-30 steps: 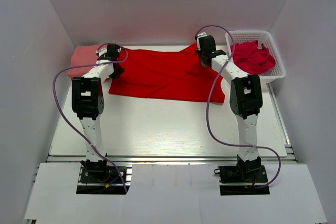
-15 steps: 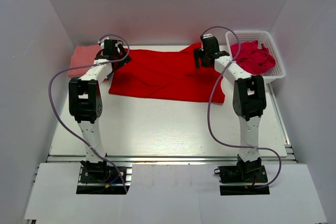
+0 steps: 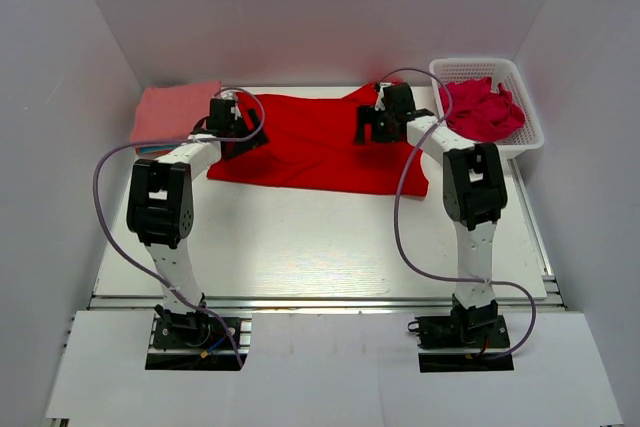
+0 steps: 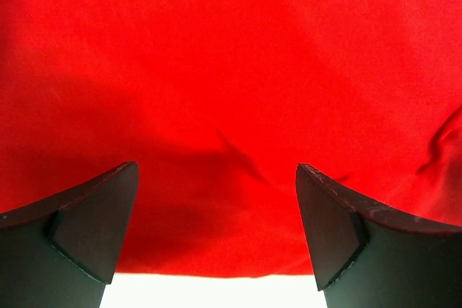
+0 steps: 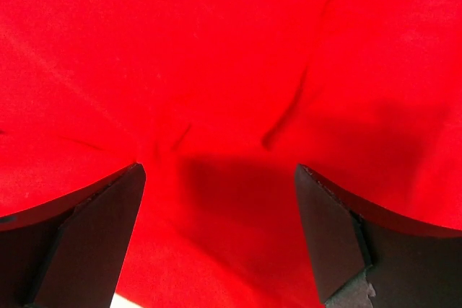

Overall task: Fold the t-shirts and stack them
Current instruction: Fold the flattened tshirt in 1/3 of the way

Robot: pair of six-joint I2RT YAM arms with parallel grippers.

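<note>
You had both arms stretched over the white table (image 3: 320,237) to the red t-shirt (image 3: 310,152), which lay spread flat across the table's far half. Your left gripper (image 4: 216,178) and right gripper (image 5: 216,178) each hung over the cloth, fingers spread wide, holding nothing. Farther back, a folded salmon-pink t-shirt (image 3: 165,107) lay at the left, and a crimson-pink t-shirt (image 3: 480,109) sat bunched in the white basket (image 3: 487,64) at the right.

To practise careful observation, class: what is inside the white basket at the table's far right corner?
The white basket holds crumpled crimson-pink cloth. Whether that is one t-shirt or several, and anything beneath it, is covered.
</note>
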